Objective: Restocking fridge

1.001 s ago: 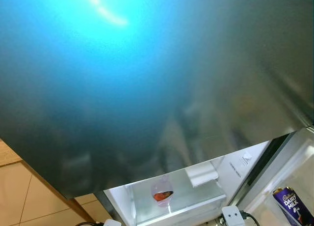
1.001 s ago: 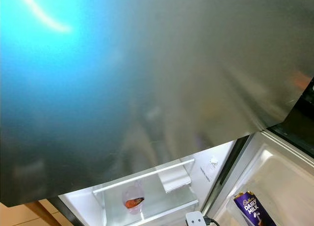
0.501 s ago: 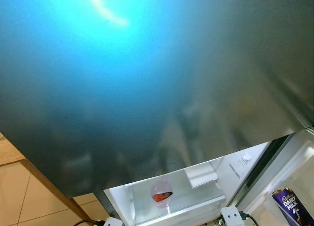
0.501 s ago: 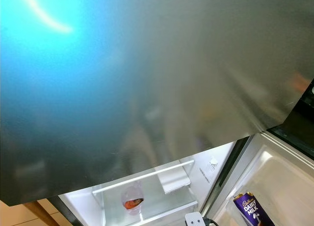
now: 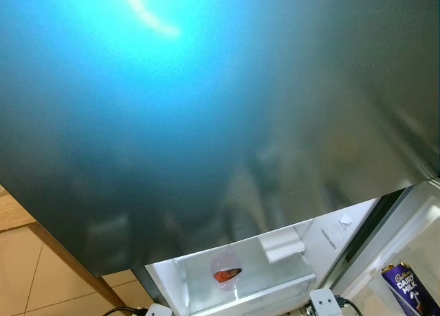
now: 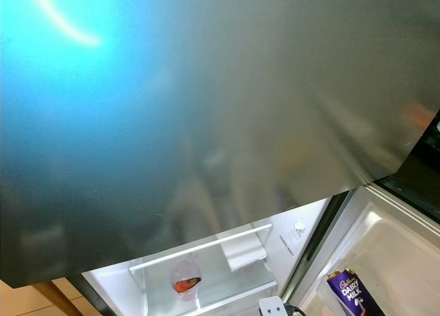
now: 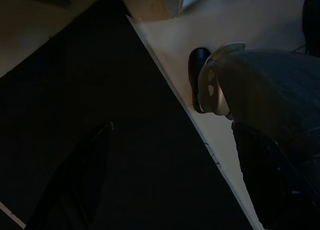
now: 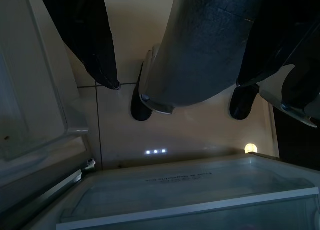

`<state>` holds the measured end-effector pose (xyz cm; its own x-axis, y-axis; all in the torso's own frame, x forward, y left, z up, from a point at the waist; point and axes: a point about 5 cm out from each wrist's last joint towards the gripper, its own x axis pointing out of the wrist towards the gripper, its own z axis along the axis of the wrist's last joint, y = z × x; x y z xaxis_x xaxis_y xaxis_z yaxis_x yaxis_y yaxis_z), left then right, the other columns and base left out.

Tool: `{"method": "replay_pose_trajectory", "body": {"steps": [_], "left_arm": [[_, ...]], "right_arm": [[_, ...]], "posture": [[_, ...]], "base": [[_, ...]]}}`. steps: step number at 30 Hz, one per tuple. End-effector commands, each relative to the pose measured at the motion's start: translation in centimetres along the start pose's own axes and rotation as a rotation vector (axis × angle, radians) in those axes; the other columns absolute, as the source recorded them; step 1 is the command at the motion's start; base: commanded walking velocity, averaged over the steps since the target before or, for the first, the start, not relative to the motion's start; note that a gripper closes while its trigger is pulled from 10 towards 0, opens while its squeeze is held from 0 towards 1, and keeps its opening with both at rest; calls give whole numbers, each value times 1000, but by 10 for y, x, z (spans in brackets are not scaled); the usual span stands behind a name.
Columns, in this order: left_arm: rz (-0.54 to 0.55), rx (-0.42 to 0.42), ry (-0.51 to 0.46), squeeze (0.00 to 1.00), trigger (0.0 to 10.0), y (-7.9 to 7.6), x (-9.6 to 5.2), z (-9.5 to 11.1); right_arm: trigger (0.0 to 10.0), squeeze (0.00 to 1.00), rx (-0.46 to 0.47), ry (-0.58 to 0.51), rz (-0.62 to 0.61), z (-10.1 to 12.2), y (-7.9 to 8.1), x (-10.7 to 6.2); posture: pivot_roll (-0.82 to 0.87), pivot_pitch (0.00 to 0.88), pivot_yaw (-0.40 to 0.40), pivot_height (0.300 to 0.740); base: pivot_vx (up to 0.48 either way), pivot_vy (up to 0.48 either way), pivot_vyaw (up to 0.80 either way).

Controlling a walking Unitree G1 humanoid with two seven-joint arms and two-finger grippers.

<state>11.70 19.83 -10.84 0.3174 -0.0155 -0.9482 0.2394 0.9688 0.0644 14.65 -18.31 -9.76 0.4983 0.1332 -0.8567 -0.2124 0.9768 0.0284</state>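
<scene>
Fridge [image 5: 227,288] is open: plastic bag of food [image 5: 227,273] on a shelf, Cadbury Dairy Milk bar [image 5: 411,288] in the door bin. Right gripper [image 8: 175,55] hangs spread, empty. Left gripper [image 7: 165,175]: fingers spread, nothing held. Restocking looks stalled.

Brushed grey steel fridge door [image 5: 289,123] with a bright blue glare and a white streak. White, lit fridge interior [image 5: 199,288]. Clear pinkish bag [image 5: 226,271] holding something orange-red. Purple chocolate pack [image 5: 409,287] with white lettering. Beige floor tiles [image 5: 41,275]. Black fingers [image 8: 90,35], dim grey leg [image 8: 200,45].
</scene>
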Motion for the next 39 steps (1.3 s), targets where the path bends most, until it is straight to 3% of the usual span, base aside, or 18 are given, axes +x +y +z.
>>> {"method": "replay_pose_trajectory", "body": {"steps": [1,39], "left_arm": [[-24,10,22,0,10000,-8,1,-6],[-33,24,27,0,10000,-11,1,-7]], "right_arm": [[10000,0,-6,39,9,-7,3,0],[10000,0,-17,41,11,-7,2,-1]], "posture": [[-8,0,-5,740],[-9,0,-9,740]], "base": [[0,0,0],[0,0,0]]}}
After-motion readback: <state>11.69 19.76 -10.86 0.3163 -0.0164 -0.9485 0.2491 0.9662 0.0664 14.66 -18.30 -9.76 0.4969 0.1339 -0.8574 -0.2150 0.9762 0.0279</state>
